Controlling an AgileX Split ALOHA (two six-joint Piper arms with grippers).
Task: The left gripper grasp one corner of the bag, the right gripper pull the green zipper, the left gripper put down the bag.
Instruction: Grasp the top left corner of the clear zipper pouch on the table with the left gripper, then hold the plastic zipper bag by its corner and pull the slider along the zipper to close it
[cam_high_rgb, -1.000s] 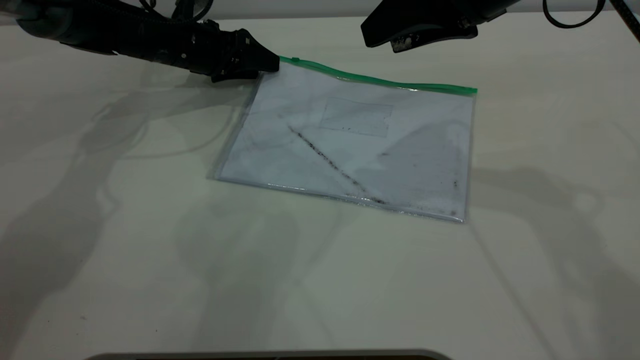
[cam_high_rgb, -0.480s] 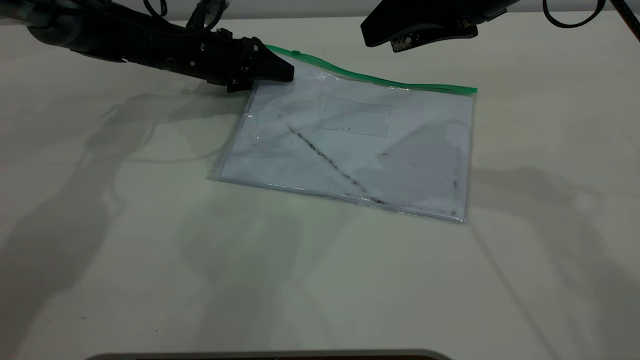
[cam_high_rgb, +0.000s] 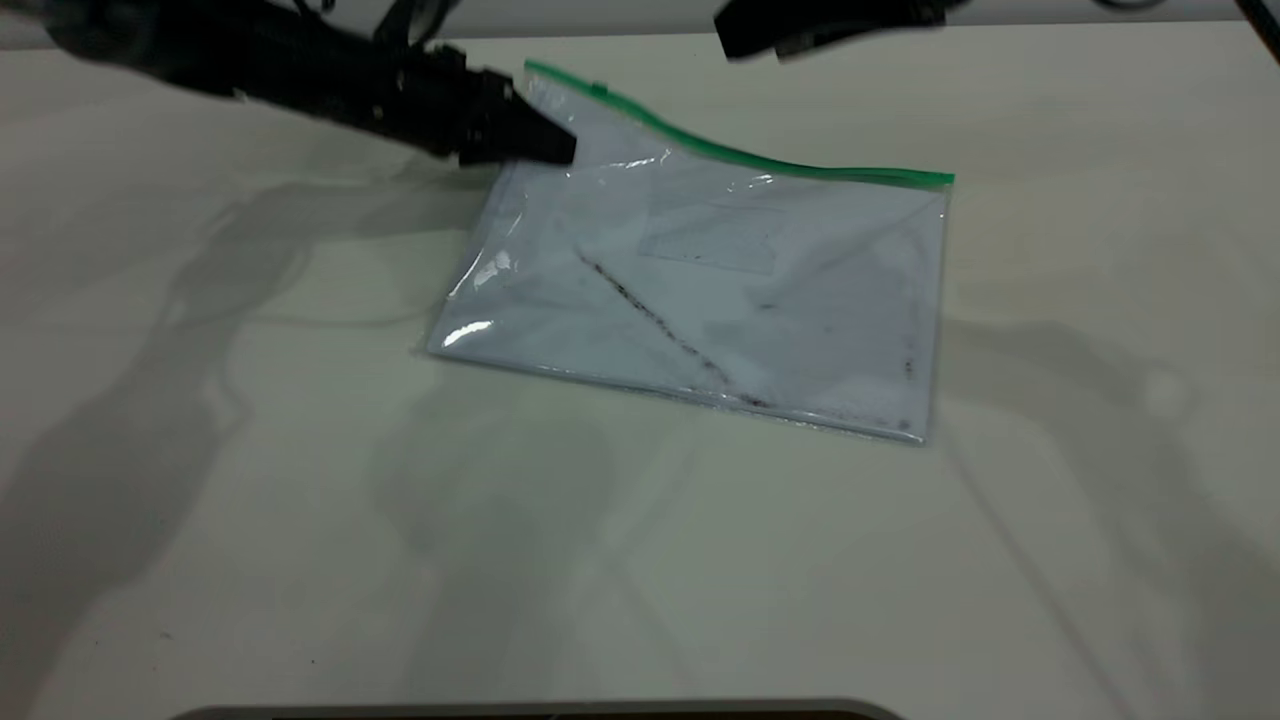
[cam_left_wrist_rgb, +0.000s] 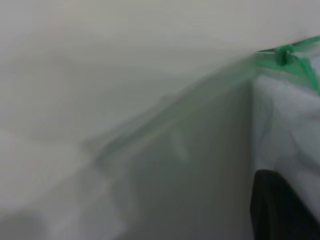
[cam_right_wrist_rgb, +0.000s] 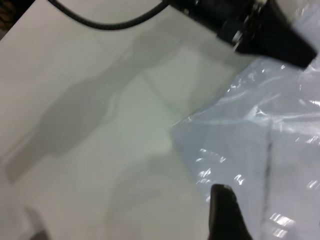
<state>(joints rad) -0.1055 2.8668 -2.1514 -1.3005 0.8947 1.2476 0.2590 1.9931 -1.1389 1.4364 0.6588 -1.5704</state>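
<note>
We find no readable text, label, brand, number or sign in any of the views. The bag (cam_high_rgb: 700, 290) carries a faint rectangular patch at about 12 o'clock of its middle, but we make out no letters on it. The table (cam_high_rgb: 300, 500) bears no markings we can read.

The exterior camera looks down from the front at the bench (cam_high_rgb: 640, 560), with both arms entering along the far edge and the whole bag (cam_high_rgb: 720, 290) in view. The left wrist camera sits very close to the bag's lifted corner, showing its green zipper (cam_left_wrist_rgb: 285, 55). The right wrist camera looks down from higher, sharing the bag and the left gripper (cam_right_wrist_rgb: 305, 55) with the exterior view.
</note>
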